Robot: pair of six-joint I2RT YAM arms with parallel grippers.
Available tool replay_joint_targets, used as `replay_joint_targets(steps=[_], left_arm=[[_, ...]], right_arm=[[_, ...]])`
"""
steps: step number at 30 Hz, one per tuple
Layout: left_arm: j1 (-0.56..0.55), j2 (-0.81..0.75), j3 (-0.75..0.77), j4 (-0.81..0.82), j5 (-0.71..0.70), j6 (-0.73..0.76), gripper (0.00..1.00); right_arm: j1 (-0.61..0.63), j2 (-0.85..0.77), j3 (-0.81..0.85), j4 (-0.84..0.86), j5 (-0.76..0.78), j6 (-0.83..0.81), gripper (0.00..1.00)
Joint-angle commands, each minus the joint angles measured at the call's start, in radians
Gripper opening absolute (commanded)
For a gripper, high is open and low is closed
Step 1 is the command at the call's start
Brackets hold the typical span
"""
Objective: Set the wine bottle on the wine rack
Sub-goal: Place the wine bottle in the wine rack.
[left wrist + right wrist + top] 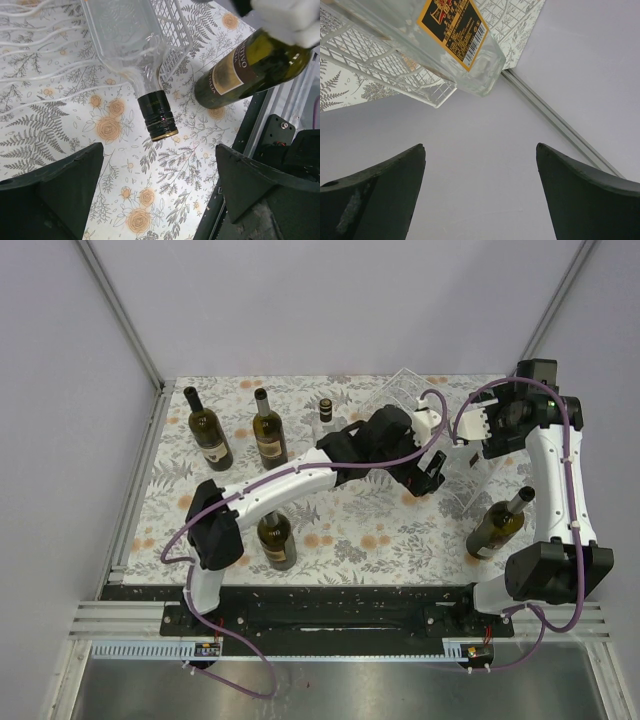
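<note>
Floral table (350,530), green bottles (208,432), clear wine rack (402,386)

Robot test cell, plain pale walls (330,300), metal frame rails (118,310), floral-covered counter (390,532), left arm (285,485) and right arm (560,465) bolted at its edge.

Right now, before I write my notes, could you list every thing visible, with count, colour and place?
Dark green glass wine bottles: four, dark green; two back left, one near left, one near right.
Clear glass bottle with black cap: one, colourless; lying on the rack.
Small clear bottle: one, colourless, dark cap; back middle.
Clear ribbed wine rack: one, see-through; back right.
Floral tablecloth: one, white, grey ferns, orange flowers; under everything.
Left gripper: one, black, open; over the capped neck.
Right gripper: one, black, open; by the racked bottle's base.
</note>
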Motion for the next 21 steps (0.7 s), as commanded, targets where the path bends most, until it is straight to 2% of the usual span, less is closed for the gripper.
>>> replay_joint_targets(steps=[1,6,12,17,21], left_arm=[[0.005,-0.084,-0.015,0.034,0.01,0.03,0.97],[0.008,-0.165,-0.017,-0.03,0.024,0.116,0.97],[0.017,-0.285,-0.031,-0.148,-0.035,0.297,0.97],[0.06,-0.337,0.046,-0.32,-0.119,0.416,0.98],[0.174,-0.357,0.093,-0.404,-0.098,0.441,0.98]], right_arm=[[0.0,-0.045,0.02,-0.006,0.01,0.033,0.99],[0.0,-0.047,0.086,-0.063,-0.062,0.108,0.99],[0.002,-0.11,0.073,-0.063,-0.246,0.24,1.0],[0.0,-0.147,0.102,-0.031,-0.441,0.447,0.99],[0.01,-0.156,0.134,0.033,-0.622,0.667,1.0]])
